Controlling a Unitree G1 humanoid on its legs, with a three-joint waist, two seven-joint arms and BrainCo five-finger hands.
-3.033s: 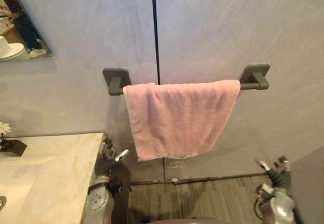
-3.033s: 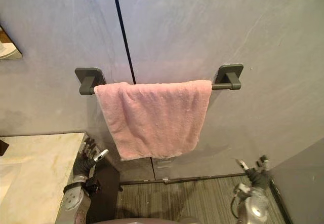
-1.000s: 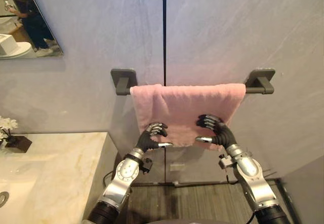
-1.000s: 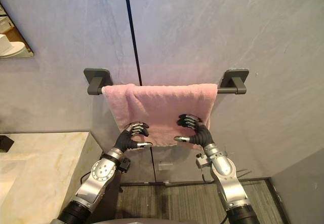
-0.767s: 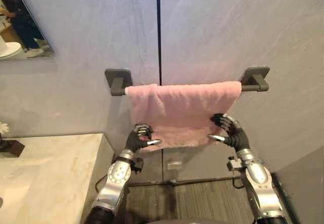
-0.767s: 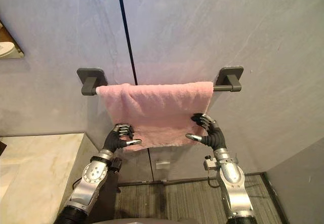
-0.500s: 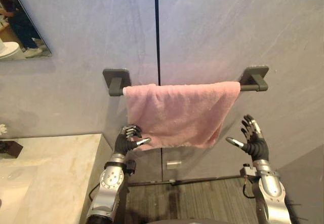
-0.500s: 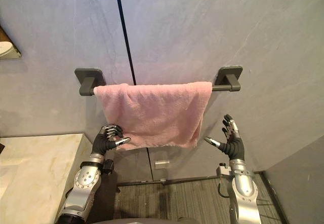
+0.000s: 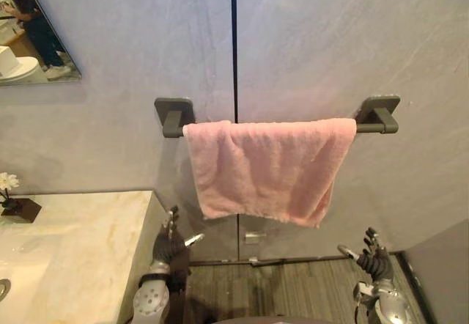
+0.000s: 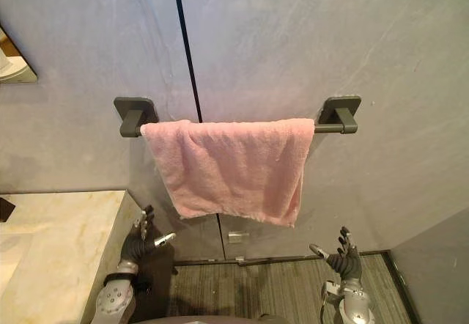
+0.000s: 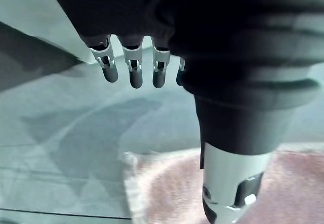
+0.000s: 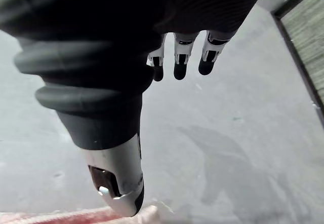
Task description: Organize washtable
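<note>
The pink towel (image 9: pixel 267 166) hangs at the centre of the eye views, draped over a dark wall rail (image 9: pixel 375 127) between two dark brackets, one at 9 o'clock of the cloth (image 9: pixel 174 111) and one at 3 o'clock (image 9: pixel 379 108). It covers most of the rail, leaving a short bare stretch at the 3 o'clock end, and its hem dips a little toward 5 o'clock.

Both hands sit low and well apart from the cloth. The left hand (image 9: pixel 168 246) is at 7 o'clock, beside the edge of the marble counter (image 9: pixel 80 243). The right hand (image 9: pixel 375 261) is at 5 o'clock, above the striped floor (image 9: pixel 293 295). Each has its fingers spread wide and holds nothing.

The wrist views confirm this from close up. The left hand's fingers (image 11: pixel 132 73) run out straight with the thumb (image 11: pixel 230 188) set apart, and fuzzy pink towel lies beyond them against the grey wall. The right hand's fingers (image 12: pixel 179 64) are likewise straight, and a thin strip of pink sits past the thumb (image 12: pixel 119 186).

The left eye view reaches further toward 9 and 10 o'clock — it takes in a mirror (image 9: pixel 33 64) reflecting a person (image 9: pixel 37 23), and a white flower (image 9: pixel 7 182) in a dark block pot (image 9: pixel 20 209) on the counter. The right eye view has a corner of that mirror (image 10: pixel 15 67) and more grey wall toward 3 o'clock.
</note>
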